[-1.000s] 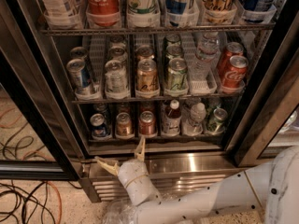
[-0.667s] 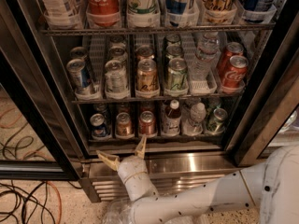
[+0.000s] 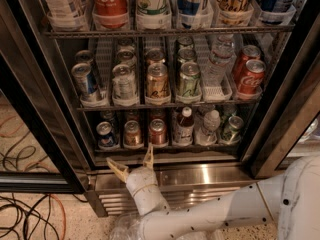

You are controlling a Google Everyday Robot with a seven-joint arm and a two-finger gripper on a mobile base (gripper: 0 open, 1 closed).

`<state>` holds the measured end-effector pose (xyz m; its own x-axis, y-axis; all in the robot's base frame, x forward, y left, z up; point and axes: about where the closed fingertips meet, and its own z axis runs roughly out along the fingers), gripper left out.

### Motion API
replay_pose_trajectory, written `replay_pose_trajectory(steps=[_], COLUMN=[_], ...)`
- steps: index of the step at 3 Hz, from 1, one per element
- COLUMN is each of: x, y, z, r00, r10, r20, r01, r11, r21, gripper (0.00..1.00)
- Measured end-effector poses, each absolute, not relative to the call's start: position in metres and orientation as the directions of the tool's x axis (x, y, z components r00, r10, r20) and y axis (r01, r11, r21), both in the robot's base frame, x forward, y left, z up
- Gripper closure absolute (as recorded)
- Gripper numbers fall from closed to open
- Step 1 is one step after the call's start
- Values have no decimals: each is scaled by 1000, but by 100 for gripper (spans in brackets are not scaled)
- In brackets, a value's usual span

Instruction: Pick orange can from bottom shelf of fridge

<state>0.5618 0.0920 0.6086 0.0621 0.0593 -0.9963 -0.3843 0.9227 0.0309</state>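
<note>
Orange-brown sides and a silver top, so that's the orange can [image 3: 132, 133], standing upright in the second lane from the left on the bottom shelf [image 3: 170, 147] of the fridge [image 3: 282, 121]. It's got a blue can [image 3: 105, 134] just beside it on the left and a redder can [image 3: 158, 132] just beside it on the right, each in its own clear tray. Further right on the same rack there's a white-capped bottle [image 3: 185, 126], a clear water bottle [image 3: 210, 126] and a green can [image 3: 231, 129]. The gripper [image 3: 131, 159] sits below and in front of the shelf edge, over the ribbed steel base [image 3: 210, 176], pointing up toward the orange can and the redder one. Its two tan fingers [image 3: 148, 158] are spread wide in a V with nothing between them, not touching any can. The white arm [image 3: 210, 216] comes in from the lower right.
</note>
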Motion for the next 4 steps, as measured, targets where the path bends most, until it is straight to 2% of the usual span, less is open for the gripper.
replay_pose_trajectory(steps=[1,2,3,4], x=[562,562,562,563], y=[92,92,92,92], z=[609,609,609,608], r00=[62,62,62,61], r10=[59,59,59,57], r20=[-996,-996,-996,-996], r01=[-384,-384,-384,-383], r11=[923,923,923,923], r21=[31,31,31,29], gripper=[29,42,37,38])
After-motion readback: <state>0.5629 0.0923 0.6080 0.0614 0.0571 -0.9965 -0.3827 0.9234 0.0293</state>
